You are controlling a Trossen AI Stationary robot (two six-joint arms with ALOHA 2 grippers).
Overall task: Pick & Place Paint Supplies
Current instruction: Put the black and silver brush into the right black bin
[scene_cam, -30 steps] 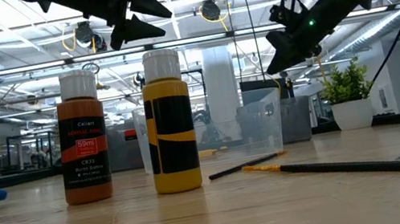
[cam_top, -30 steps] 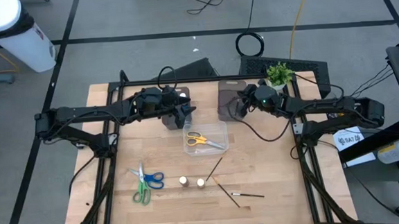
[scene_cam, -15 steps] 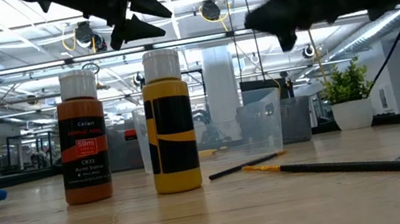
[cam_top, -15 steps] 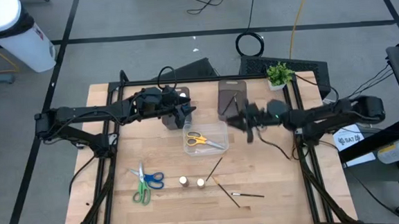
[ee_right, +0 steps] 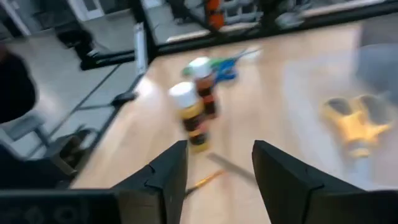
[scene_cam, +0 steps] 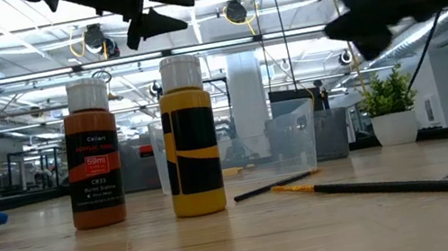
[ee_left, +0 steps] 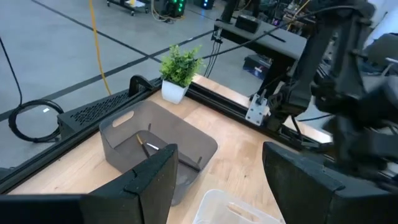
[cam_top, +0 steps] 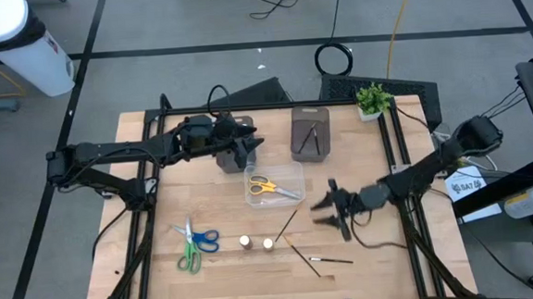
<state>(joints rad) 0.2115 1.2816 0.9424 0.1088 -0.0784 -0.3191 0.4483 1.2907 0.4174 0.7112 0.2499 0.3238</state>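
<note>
Room: workshop floor with grey tiles and loose cables around a pale wooden table (cam_top: pixel 160 221); a white bin (cam_top: pixel 19 44) stands at the 10 o'clock corner of the high view.
Scissors, loose: a green-handled pair (cam_top: pixel 189 256) and a blue-handled pair (cam_top: pixel 200 237) lie crossed on the table toward 8 o'clock.
Left end effector (cam_top: pixel 252 146): held above the table at about 11 o'clock, just beside a dark grey tray and the clear box; its two dark fingers (ee_left: pixel 155 180) stand well apart with nothing between them.
Paint bottles: a small round orange-brown bottle with a pale cap (scene_cam: pixel 92 157) and a yellow one with a pale cap (scene_cam: pixel 191 140) stand upright side by side near 6 o'clock.
Clear box: a clear plastic box (cam_top: pixel 289 171) at the table's centre holds yellow-handled scissors (cam_top: pixel 267 187).
Brushes: thin dark brushes (cam_top: pixel 287 224) lie on the table from 6 toward 5 o'clock; two more lie in the dark grey rectangular tray (cam_top: pixel 310 133) at 12 o'clock.
Right end effector (cam_top: pixel 326 213): above the table at about 4 o'clock, near the loose brushes, fingers (ee_right: pixel 165 177) parted and empty.
Plant: a small green potted plant (cam_top: pixel 372 98) sits at the 1 o'clock corner.
</note>
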